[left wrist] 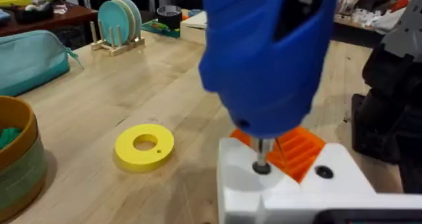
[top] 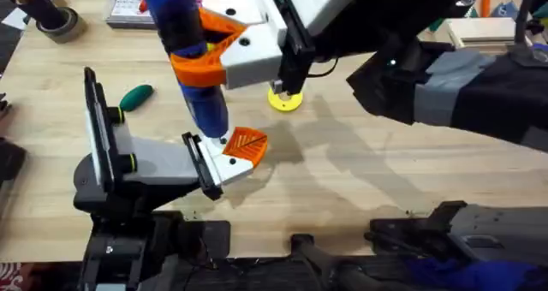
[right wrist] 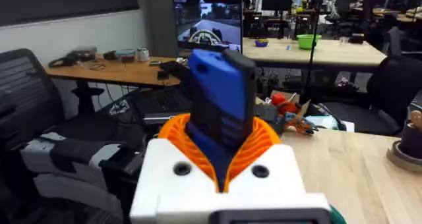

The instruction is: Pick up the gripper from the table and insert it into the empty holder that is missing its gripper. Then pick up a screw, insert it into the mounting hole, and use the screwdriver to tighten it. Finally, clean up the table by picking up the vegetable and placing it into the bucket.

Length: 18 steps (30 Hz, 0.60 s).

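My right gripper [top: 201, 56] [right wrist: 221, 151] reaches across the table and is shut on the blue screwdriver [top: 193, 43] [left wrist: 270, 53] [right wrist: 221, 105], holding it upright between orange pads. The screwdriver's dark bit stands in a mounting hole of the white holder [left wrist: 264, 184] on my left gripper [top: 248, 141] [left wrist: 297, 145]. That gripper is shut with nothing between its orange ribbed tips. The screw and the task's gripper piece are hidden. The green vegetable [top: 135, 95] lies on the table [top: 360, 171] behind the left arm. The olive-yellow bucket [left wrist: 20, 158] stands to the side.
A yellow flat ring [top: 285, 98] [left wrist: 144, 145] lies just beyond the screwdriver. A teal pouch [left wrist: 30, 59] and a rack of teal plates [left wrist: 119, 23] stand farther back. A plant pot [top: 53, 21] sits at the far left corner.
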{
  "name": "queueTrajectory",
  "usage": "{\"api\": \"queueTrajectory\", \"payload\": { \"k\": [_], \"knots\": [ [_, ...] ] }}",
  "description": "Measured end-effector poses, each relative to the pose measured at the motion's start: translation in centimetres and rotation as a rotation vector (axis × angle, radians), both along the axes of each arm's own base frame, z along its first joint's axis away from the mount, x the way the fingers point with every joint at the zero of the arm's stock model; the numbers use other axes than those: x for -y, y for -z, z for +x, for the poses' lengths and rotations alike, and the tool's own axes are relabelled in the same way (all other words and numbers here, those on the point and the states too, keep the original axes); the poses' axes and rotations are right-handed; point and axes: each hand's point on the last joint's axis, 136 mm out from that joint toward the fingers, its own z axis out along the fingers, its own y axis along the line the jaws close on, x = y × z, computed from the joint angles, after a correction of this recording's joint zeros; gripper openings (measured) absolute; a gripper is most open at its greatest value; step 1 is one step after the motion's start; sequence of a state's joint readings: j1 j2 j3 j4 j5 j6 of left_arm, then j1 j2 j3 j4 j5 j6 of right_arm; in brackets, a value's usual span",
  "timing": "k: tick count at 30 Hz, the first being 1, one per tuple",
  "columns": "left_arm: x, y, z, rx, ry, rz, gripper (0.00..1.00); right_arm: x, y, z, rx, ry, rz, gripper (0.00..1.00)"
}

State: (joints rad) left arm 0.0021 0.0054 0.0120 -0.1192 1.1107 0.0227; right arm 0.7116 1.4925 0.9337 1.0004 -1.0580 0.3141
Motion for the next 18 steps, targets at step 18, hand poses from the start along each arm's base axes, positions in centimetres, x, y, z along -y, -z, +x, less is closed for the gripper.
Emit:
{"api": "queueTrajectory", "payload": {
  "k": [18],
  "knots": [
    [0.0, 0.0, 0.0, 0.0, 0.0, 0.0, 0.004, 0.31, 0.39, -0.9, 0.06, -0.05, -0.005, 0.026]
  ]
}}
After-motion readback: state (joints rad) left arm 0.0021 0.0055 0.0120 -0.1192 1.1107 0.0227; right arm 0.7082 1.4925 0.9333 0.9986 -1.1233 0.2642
